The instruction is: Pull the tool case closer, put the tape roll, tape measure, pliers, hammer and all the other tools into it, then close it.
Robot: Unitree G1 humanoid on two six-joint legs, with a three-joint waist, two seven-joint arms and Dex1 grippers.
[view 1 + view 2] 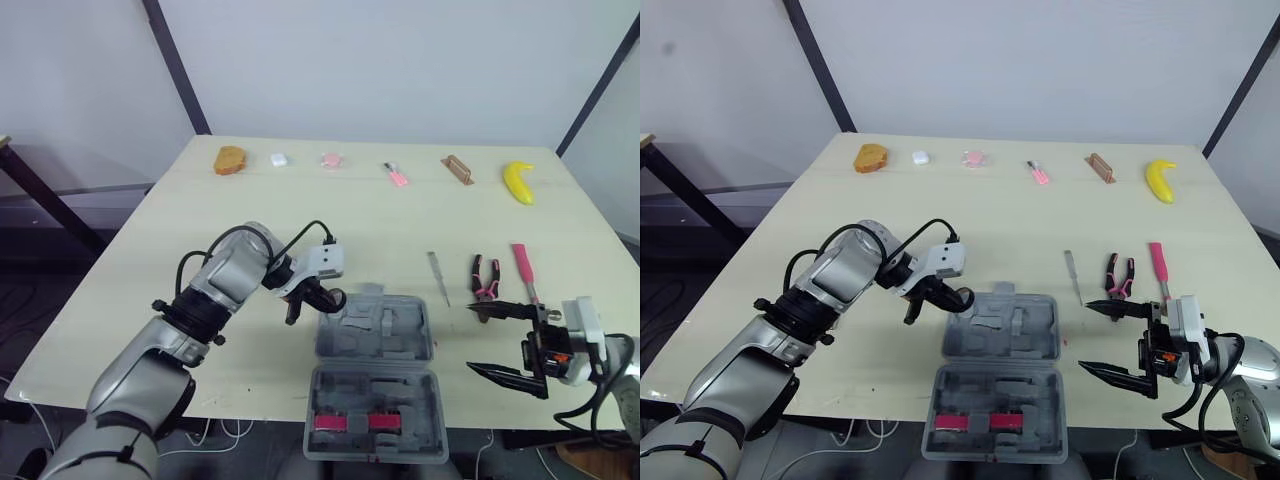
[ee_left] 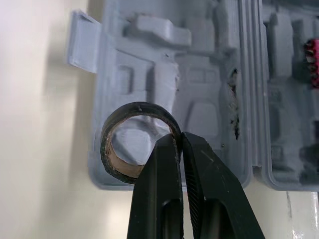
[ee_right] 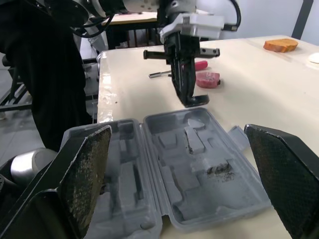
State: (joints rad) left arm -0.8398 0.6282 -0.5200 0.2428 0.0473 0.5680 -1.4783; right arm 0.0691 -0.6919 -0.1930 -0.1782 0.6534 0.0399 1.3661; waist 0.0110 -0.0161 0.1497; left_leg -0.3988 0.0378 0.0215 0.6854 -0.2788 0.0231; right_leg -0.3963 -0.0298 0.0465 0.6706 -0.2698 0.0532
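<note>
The grey tool case [image 1: 375, 370] lies open at the table's front edge, with a pink-and-black part [image 1: 350, 422] in its near half. My left gripper [image 1: 318, 298] hangs over the left edge of the case's far half, shut on the rim of a black tape roll [image 2: 130, 108]. The roll dangles just above the moulded tray [image 2: 199, 74]. My right gripper [image 1: 505, 342] stands open to the right of the case with nothing between its fingers. Pliers [image 1: 485, 278], a pink-handled tool [image 1: 523, 268] and a thin metal tool [image 1: 438, 275] lie on the table beyond it.
Along the far edge of the table sit an orange bread-like piece [image 1: 231, 159], a small white item [image 1: 279, 159], a pink item [image 1: 331, 160], a small pink tool [image 1: 396, 175], a brown block [image 1: 457, 169] and a banana [image 1: 518, 182].
</note>
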